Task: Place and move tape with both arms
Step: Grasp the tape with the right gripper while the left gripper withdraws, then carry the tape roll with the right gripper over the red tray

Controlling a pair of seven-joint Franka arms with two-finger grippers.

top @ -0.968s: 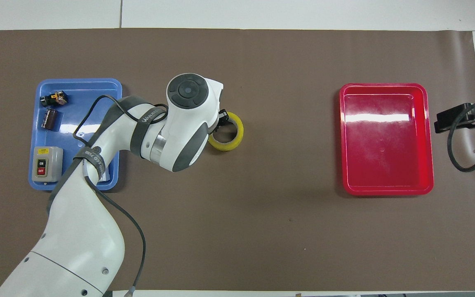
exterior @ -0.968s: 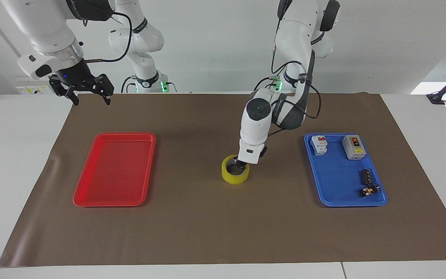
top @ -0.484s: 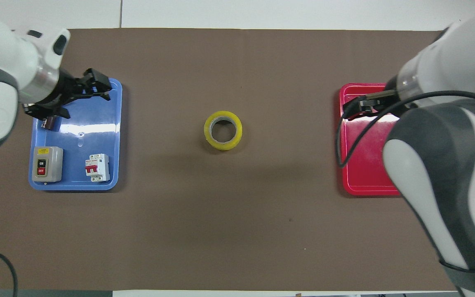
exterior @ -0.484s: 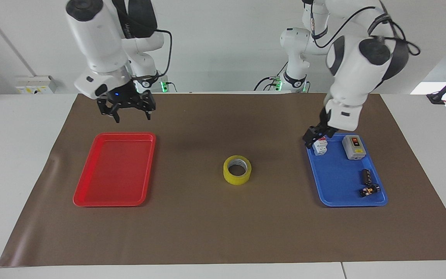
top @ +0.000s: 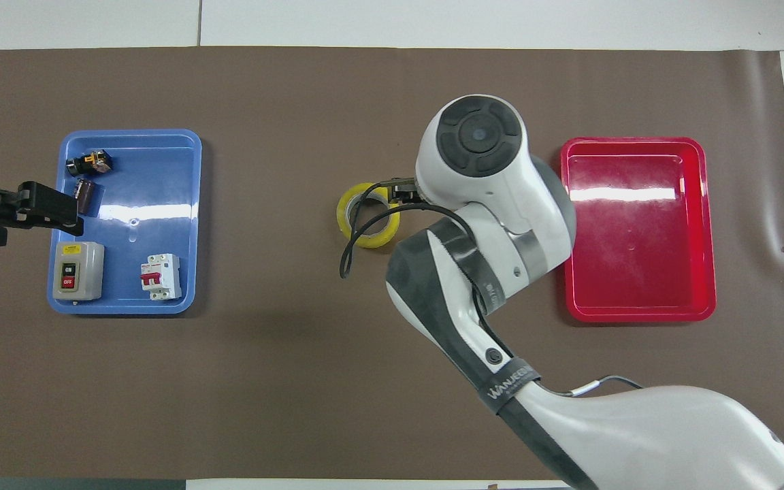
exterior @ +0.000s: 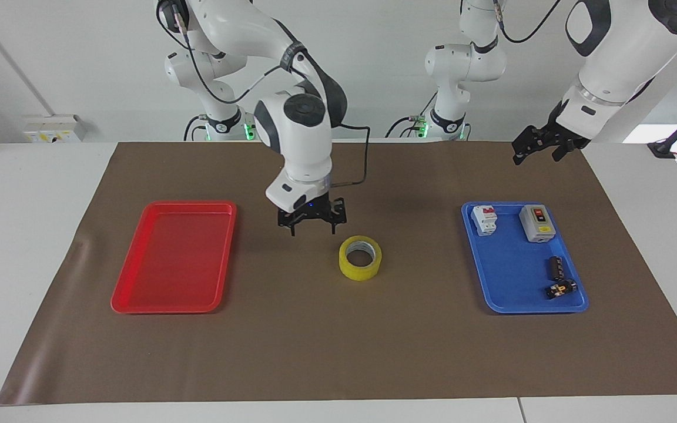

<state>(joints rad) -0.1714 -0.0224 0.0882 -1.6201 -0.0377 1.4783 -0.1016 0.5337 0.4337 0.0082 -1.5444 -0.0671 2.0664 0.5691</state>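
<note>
Facing view: the tape [exterior: 360,258] lies flat at mid-frame. The left gripper [exterior: 541,146], on it a second ago, has gone to the upper right, fingers spread; the right gripper [exterior: 312,220] has come down beside it, spread, probably for the second leg.

Overhead view: the red tray [top: 637,306] is empty; the blue tray [top: 126,307] holds a switch box [top: 77,271], a breaker [top: 160,275] and two small parts, perhaps a capacitor.
</note>
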